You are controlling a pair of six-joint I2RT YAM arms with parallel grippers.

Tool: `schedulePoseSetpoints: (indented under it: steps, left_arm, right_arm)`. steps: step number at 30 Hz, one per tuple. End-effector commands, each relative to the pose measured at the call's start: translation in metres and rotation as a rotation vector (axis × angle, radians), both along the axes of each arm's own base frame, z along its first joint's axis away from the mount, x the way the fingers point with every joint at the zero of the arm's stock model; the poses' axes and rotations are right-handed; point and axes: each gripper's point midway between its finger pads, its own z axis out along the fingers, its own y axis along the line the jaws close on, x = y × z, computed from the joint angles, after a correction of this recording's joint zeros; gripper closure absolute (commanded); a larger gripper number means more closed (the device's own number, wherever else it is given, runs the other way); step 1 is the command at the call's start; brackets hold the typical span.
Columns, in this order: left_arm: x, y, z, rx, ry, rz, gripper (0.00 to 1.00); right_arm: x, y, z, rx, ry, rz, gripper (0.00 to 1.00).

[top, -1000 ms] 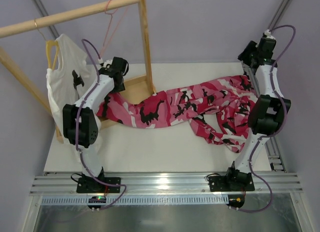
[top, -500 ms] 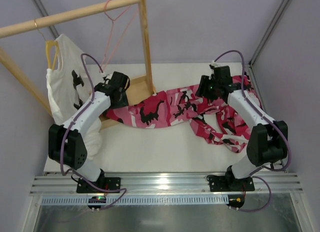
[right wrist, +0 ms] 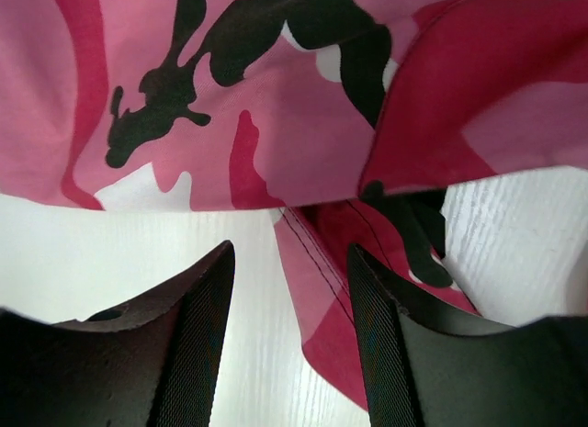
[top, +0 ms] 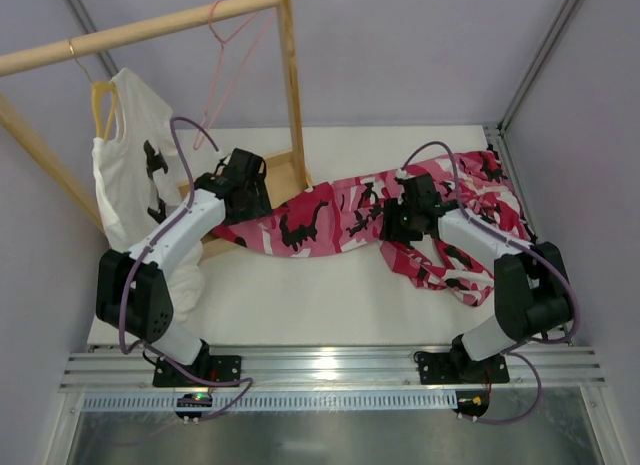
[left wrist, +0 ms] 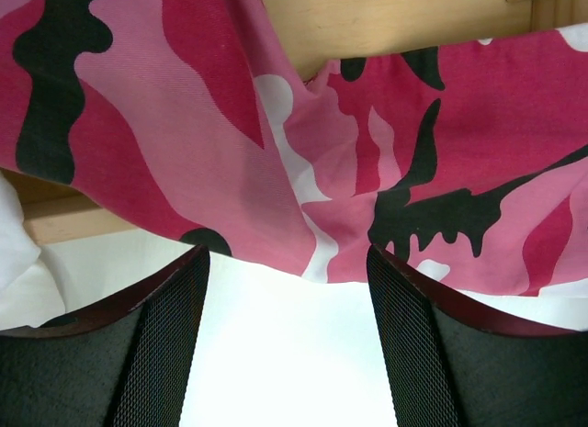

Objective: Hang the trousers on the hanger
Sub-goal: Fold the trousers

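Observation:
The camouflage trousers [top: 330,220] lie crumpled across the white table, their left end draped over the rack's wooden base. The pale-pink wire hanger [top: 218,77] hangs bare from the wooden rail, above and behind my left arm. My left gripper [top: 250,190] hovers above the trousers' left end. In the left wrist view this gripper [left wrist: 285,262] is open over bare table, and the cloth edge [left wrist: 230,151] lies just beyond its tips. My right gripper [top: 402,220] is over the trousers' middle. In its wrist view it [right wrist: 289,262] is open, with a seamed fold [right wrist: 317,298] between the fingers.
A wooden rack stands at the back left, with a rail [top: 150,30], a post [top: 292,95] and a base board [top: 272,177]. A white T-shirt [top: 130,145] hangs on a yellow hanger [top: 100,100] at its left. A metal rail [top: 320,370] runs along the near edge.
My right arm has swung from the far right corner down and left onto the trousers' middle. My left gripper has moved toward the cloth's left end and opened a little wider.

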Motion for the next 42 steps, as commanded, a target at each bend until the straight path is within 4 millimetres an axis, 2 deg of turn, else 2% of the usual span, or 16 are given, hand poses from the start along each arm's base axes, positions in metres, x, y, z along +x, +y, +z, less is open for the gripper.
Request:
schedulePoseSetpoints:
  steps: [1, 6, 9, 10, 13, 17, 19, 22, 23, 27, 28, 31, 33, 35, 37, 42]
  left_arm:
    - [0.014, -0.006, 0.008, -0.031, -0.052, 0.009, 0.30]
    - [0.019, 0.003, -0.009, -0.015, -0.017, 0.043, 0.29]
    - [0.019, 0.005, -0.016, -0.005, -0.005, 0.054, 0.29]
    - [0.020, 0.004, -0.018, -0.008, -0.006, 0.055, 0.29]
    - [0.021, 0.003, -0.022, -0.014, 0.014, 0.057, 0.29]
    - [0.024, -0.010, -0.003, -0.053, -0.018, -0.003, 0.30]
    - [0.021, -0.018, 0.010, -0.031, -0.056, -0.047, 0.29]
    - [0.012, -0.025, 0.016, -0.032, -0.046, -0.080, 0.28]
    - [0.007, -0.029, 0.021, -0.057, -0.049, -0.095, 0.28]
    - [-0.014, -0.062, 0.025, -0.189, -0.062, -0.190, 0.27]
    - [-0.028, -0.074, 0.015, -0.213, -0.039, -0.236, 0.27]
    - [-0.046, -0.110, 0.015, -0.348, -0.054, -0.351, 0.26]
    - [-0.050, -0.137, 0.025, -0.478, -0.094, -0.457, 0.24]
    - [-0.054, -0.148, 0.025, -0.533, -0.105, -0.519, 0.23]
    - [-0.055, -0.167, 0.042, -0.628, -0.166, -0.618, 0.22]
    - [-0.058, -0.186, 0.056, -0.749, -0.192, -0.684, 0.12]
  right_arm:
    - [0.024, 0.022, 0.001, -0.053, -0.078, 0.084, 0.44]
    - [0.018, 0.024, -0.029, -0.150, -0.010, 0.122, 0.44]
    - [0.008, 0.025, -0.037, -0.185, -0.012, 0.144, 0.55]
    - [0.004, 0.027, -0.037, -0.189, -0.013, 0.154, 0.69]
    - [-0.008, 0.034, -0.019, -0.186, -0.033, 0.187, 0.96]
    - [-0.028, 0.064, 0.042, -0.016, -0.134, 0.314, 0.96]
    - [-0.056, 0.093, 0.064, 0.170, -0.125, 0.463, 0.96]
    - [-0.090, 0.110, 0.076, 0.333, -0.096, 0.588, 0.96]
    - [-0.096, 0.107, 0.068, 0.335, -0.074, 0.584, 0.96]
    - [-0.101, 0.106, 0.066, 0.356, -0.088, 0.567, 0.96]
    - [-0.100, 0.108, 0.074, 0.371, -0.120, 0.569, 0.96]
    - [-0.100, 0.114, 0.101, 0.436, -0.198, 0.578, 0.96]
    - [-0.104, 0.115, 0.124, 0.469, -0.256, 0.602, 0.96]
    - [-0.107, 0.116, 0.137, 0.485, -0.280, 0.620, 0.96]
    - [-0.112, 0.116, 0.139, 0.501, -0.255, 0.630, 0.96]
    - [-0.124, 0.122, 0.148, 0.567, -0.245, 0.675, 0.96]
